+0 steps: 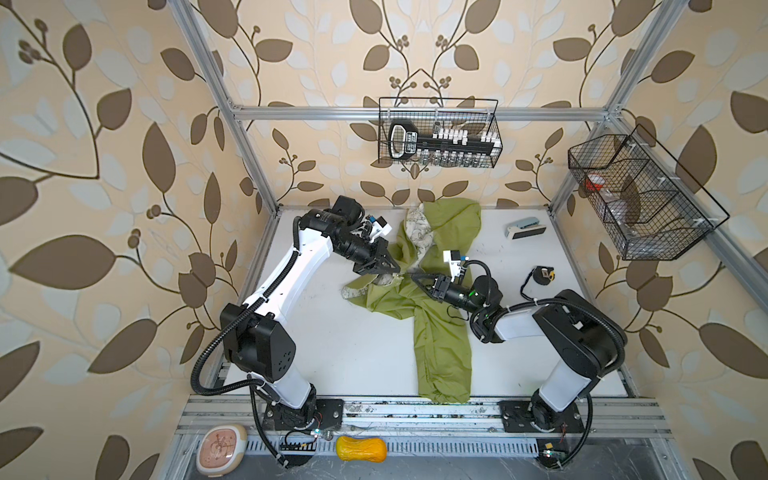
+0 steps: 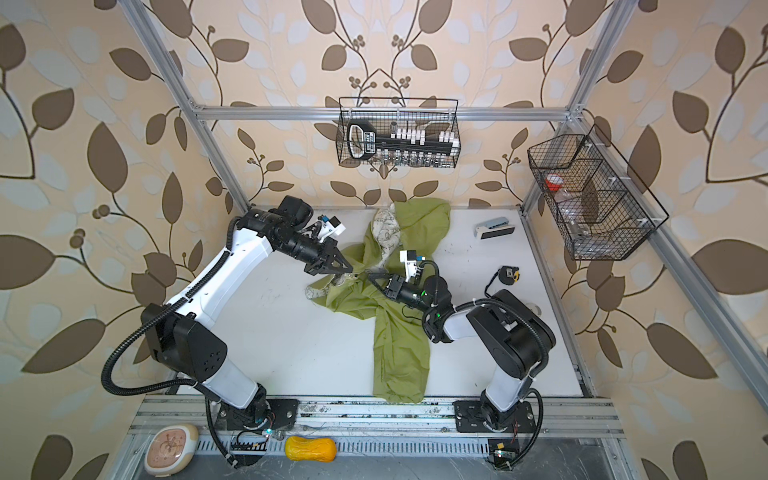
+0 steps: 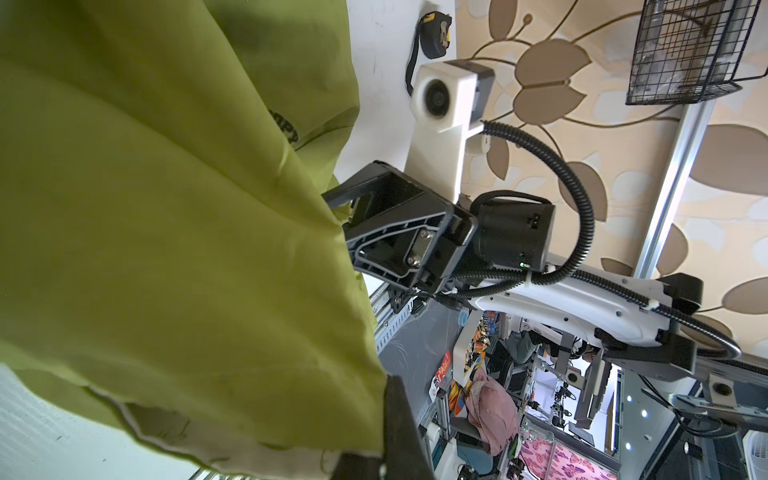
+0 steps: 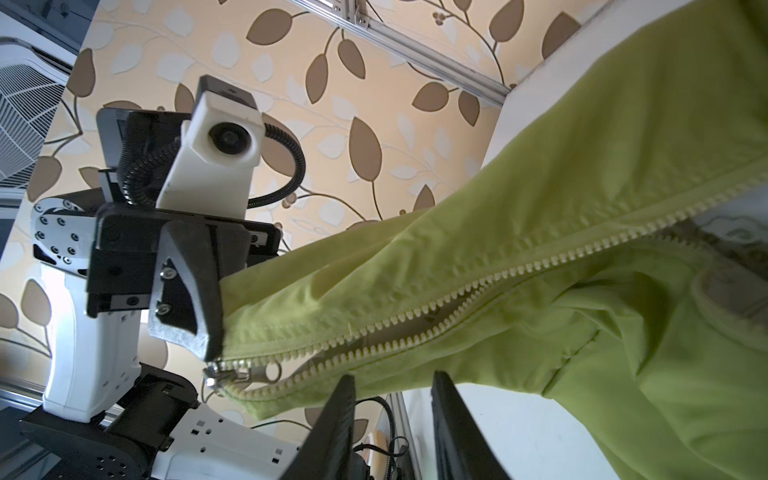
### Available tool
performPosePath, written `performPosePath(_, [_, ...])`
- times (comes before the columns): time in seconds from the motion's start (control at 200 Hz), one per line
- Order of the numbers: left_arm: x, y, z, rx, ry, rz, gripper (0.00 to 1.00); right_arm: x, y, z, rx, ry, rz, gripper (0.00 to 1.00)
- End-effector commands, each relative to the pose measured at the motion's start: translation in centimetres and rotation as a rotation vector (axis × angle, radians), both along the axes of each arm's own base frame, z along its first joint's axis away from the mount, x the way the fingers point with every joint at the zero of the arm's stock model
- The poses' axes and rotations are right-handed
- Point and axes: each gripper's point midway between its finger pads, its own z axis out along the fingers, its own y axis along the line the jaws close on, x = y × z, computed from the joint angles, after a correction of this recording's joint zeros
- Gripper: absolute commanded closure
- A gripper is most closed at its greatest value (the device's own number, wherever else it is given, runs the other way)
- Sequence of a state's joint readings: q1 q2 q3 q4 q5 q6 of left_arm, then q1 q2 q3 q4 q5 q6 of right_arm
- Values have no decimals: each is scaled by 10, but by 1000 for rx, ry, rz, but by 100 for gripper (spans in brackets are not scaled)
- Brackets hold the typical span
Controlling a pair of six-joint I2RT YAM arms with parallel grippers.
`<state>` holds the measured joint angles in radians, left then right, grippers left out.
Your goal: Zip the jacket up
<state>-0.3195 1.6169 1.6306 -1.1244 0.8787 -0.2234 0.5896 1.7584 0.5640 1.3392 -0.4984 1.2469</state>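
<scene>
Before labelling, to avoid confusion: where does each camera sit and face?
Top views: overhead, looking down at white table; left arm, right arm show.
Left wrist: on left arm, faces olive fabric jacket and right end effector; left finger shows.
Right wrist: on right arm, faces jacket's zipper and left end effector; right fingers show.
All share the jacket.

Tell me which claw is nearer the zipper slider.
Left. The left claw pinches the jacket right at the zipper slider; the right claw sits open a short way off along the zipper teeth.
</scene>
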Motion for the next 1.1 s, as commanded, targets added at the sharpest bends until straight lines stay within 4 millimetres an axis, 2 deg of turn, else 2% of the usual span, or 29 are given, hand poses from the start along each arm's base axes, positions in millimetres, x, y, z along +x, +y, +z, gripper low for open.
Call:
performPosePath(0.0, [-11,1,17,-41,-53,-21,100,-4,15,28,107,-51,49,70])
performPosePath(0.28, [-18,-2,21,-93,-56,-34,100,9,34,26,98,-41,42,65])
performPosePath(0.46, [-26,-2,22,-110,-55,-45,100,24,31,20,105,-18,13,61])
performPosePath(0.565, [-27,-2,21,-121,-53,-50,100,27,34,27,137,-22,29,58])
performPosePath(0.815, [-22,-13,31,-234,-84,-55,100,14,49,38,183,-45,91,50])
performPosePath(1.095, [-6,-20,38,-304,-100,-28,100,-3,54,37,215,-53,159,59])
